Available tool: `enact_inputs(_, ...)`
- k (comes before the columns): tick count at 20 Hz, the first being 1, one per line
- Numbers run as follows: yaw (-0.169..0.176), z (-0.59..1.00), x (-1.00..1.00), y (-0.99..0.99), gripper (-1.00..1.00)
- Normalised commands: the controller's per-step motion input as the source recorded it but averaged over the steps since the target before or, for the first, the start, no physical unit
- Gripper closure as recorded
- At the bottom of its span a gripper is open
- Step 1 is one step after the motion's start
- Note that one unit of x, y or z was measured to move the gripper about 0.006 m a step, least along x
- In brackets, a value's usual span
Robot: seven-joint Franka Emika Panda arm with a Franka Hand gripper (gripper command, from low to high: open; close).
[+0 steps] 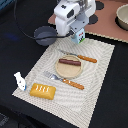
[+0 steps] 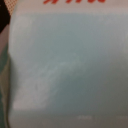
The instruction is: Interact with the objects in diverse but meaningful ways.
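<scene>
Since the carton (image 1: pixel 78 35) hangs under the gripper (image 1: pixel 77 31) above the mat's (image 1: pixel 95 95) far edge, and its pale face fills the wrist view, the gripper appears clamped on it, though the jaws themselves are hidden. The step in hand looks like carrying the carton; next it needs a bare spot to land, clear of the sausage (image 1: pixel 69 62) on its plate (image 1: pixel 70 71), the knife (image 1: pixel 80 57) and the fork (image 1: pixel 62 80). The pan (image 1: pixel 45 34) sits just beside the arm, the loaf (image 1: pixel 43 90) and bottle (image 1: pixel 19 81) near the mat's close corner.
</scene>
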Motion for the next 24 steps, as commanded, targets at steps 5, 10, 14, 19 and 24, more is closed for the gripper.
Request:
enact_inputs(5, 0.027, 0.26, 0.38, 0.06, -1.0)
enact_inputs(10, 0.0, 0.73, 0.6, 0.15, -1.0)
enact_inputs(14, 0.0, 0.61, 0.69, 0.2, -1.0)
enact_inputs(19, 0.0, 0.9, 0.58, 0.04, -1.0)
enact_inputs(24, 0.041, 0.97, 0.45, -0.38, -1.0)
